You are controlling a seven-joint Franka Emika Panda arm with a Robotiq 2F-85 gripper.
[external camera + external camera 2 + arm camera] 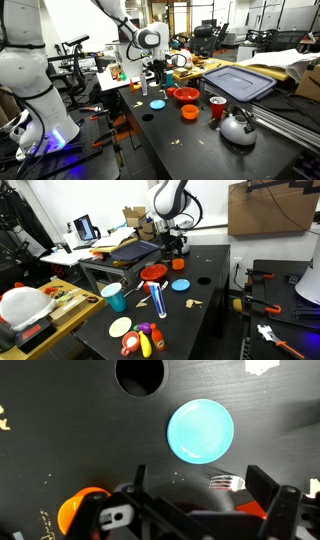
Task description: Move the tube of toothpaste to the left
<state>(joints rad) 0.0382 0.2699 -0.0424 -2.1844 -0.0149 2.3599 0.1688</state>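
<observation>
A red bowl [153,274] and a blue disc [180,284] lie between the gripper [175,248] and the tube of toothpaste [160,302] on the black table [215,320] in an exterior view. A teal cup [114,297] stands nearby. The tube is slim, whitish and slanted, just before the bowl. The gripper's jaws are spread wide and hold nothing.

The bench top [200,155] was matt black and smooth, speckled with pale crumbs in the wrist view. Close to one bench edge, the kettle [238,127] was polished steel, bright with reflections. The red cup [217,107] and the light-blue disc [200,430] looked like smooth plastic with a soft sheen. The tube of toothpaste [161,301] looked whitish and faintly glossy. Beyond the bench, the cardboard box [265,208] was dull brown.
</observation>
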